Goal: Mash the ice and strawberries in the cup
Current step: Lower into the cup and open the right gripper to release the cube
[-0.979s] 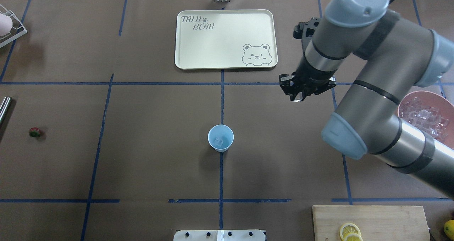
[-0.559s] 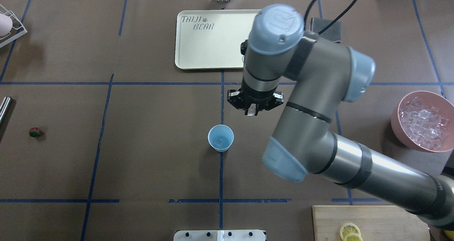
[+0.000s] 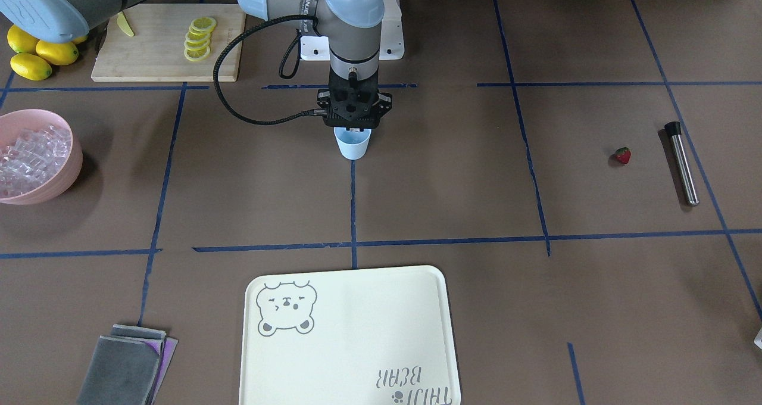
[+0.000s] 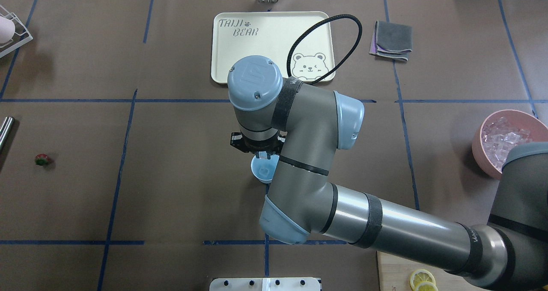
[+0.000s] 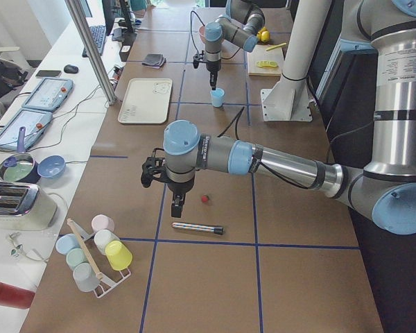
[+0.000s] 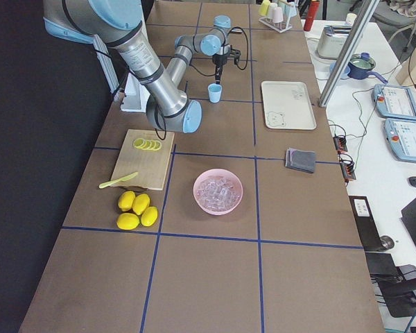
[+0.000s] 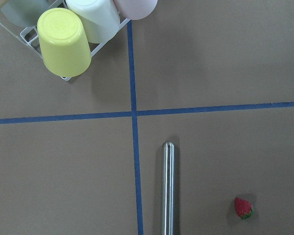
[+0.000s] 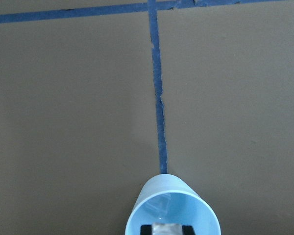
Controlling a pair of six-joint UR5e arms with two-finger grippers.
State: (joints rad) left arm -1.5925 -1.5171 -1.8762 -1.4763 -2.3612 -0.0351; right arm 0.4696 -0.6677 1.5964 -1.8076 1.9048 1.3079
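Directly over the cup (image 3: 353, 148), the right pincer (image 3: 355, 132) grips ice (image 8: 166, 228) (tray (image 4: 265, 55) reads "TAIJI BEAR").

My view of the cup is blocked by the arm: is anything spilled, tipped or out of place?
Nothing stands out. The cup stands upright under the right gripper, which holds an ice cube; nothing is spilled around it, and the strawberry lies beside the metal rod, apart from it.
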